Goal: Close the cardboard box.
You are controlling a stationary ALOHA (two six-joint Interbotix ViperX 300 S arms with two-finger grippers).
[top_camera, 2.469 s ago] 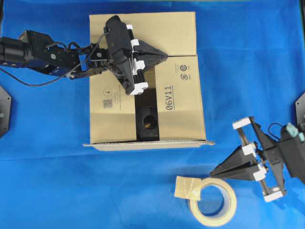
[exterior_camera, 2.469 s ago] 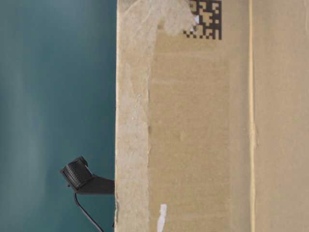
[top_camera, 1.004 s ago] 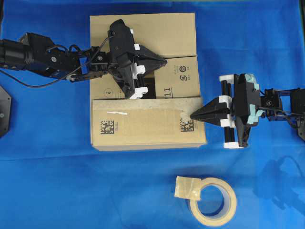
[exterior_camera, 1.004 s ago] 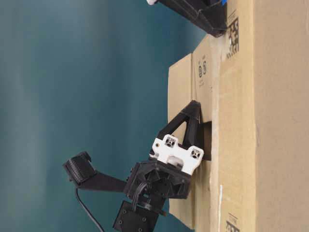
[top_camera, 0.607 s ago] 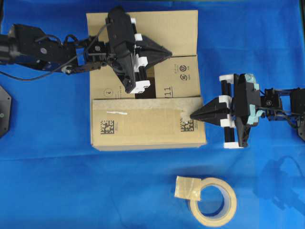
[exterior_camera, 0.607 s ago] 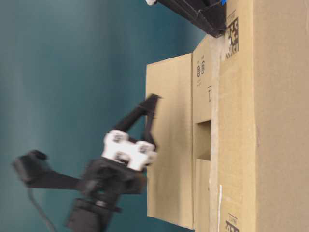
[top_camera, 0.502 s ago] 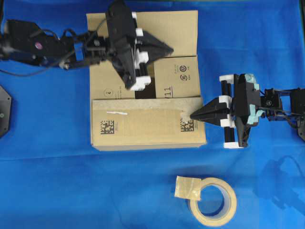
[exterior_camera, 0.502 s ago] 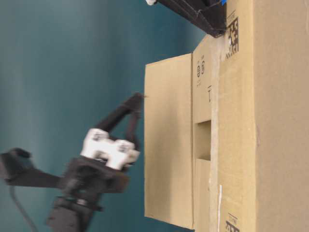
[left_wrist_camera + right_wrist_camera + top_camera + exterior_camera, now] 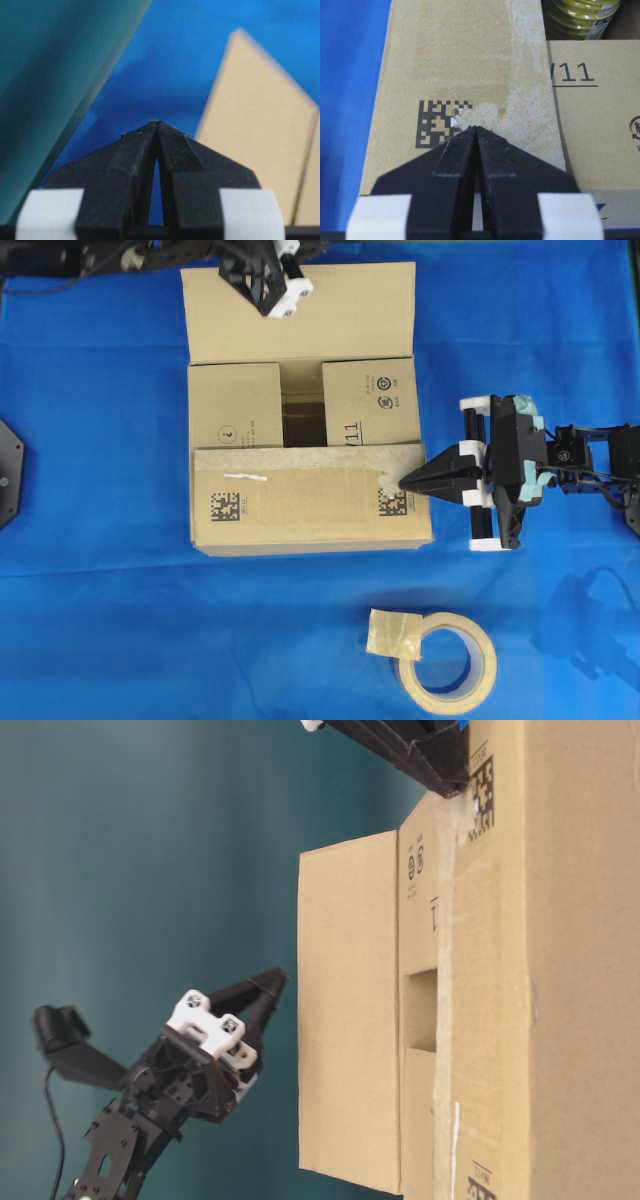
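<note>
Right claw [image 9: 410, 481] pinched together, tip touching cardboard box [image 9: 310, 505] flap; left claw [image 9: 268, 982] together, beside box.

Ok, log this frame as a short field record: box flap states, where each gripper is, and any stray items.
box: cardboard box, partly closed
near flap: folded down
side flaps: folded in, gap between them
far flap: standing open
right gripper: shut, tip on the near flap's edge
left gripper: shut, behind the far flap, not touching
stray: tape roll on blue cloth
</note>
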